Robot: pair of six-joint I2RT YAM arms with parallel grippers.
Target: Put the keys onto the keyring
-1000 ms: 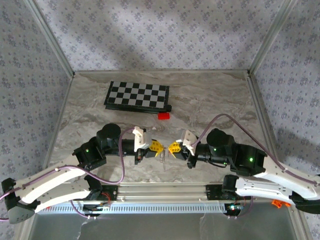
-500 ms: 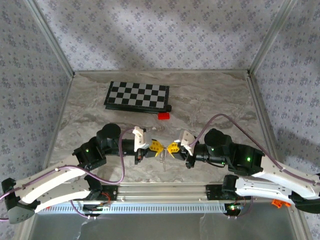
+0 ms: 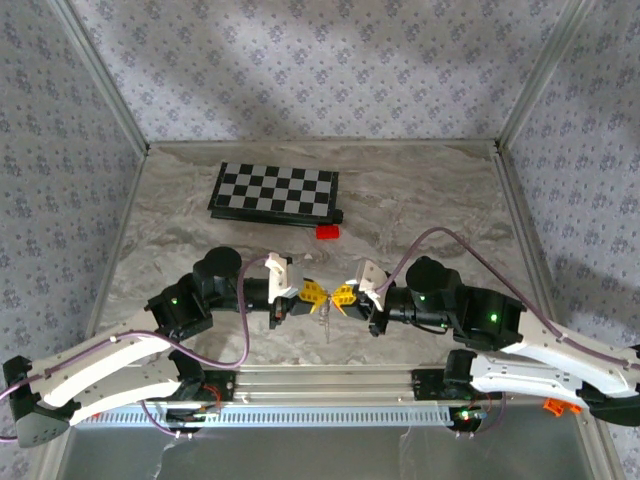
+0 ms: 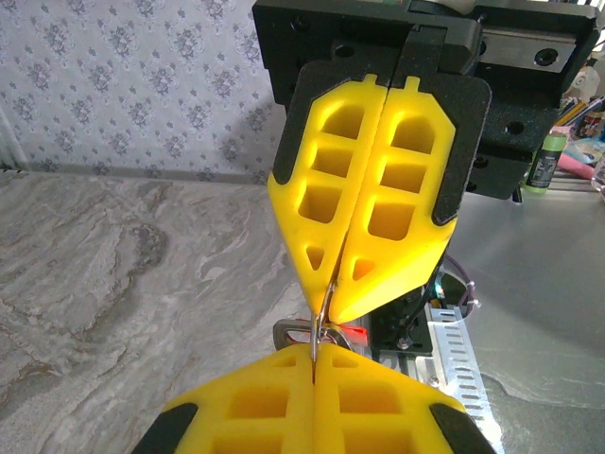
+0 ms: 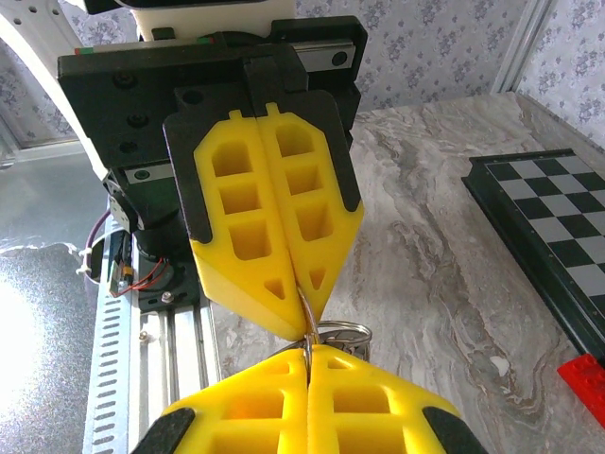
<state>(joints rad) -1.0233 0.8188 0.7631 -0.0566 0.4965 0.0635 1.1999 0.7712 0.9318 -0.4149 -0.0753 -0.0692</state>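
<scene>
Near edge, R gripper (image 3: 338,298) nearer, keyring (image 5: 342,324) pinched

Left pincer (image 3: 323,297), right pincer (image 3: 337,297) yellow; purple cables (image 3: 470,245).

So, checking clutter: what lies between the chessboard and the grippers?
Top view: a red block by the chessboard, then bare table down to the left gripper and right gripper.

Two tools are counted, the left tool (image 3: 320,296) and the right tool (image 3: 340,296), near the chessboard (image 3: 275,190). One chessboard and one red block (image 3: 327,232) just beside it are seen, and one keyring (image 5: 342,330) is counted.
</scene>
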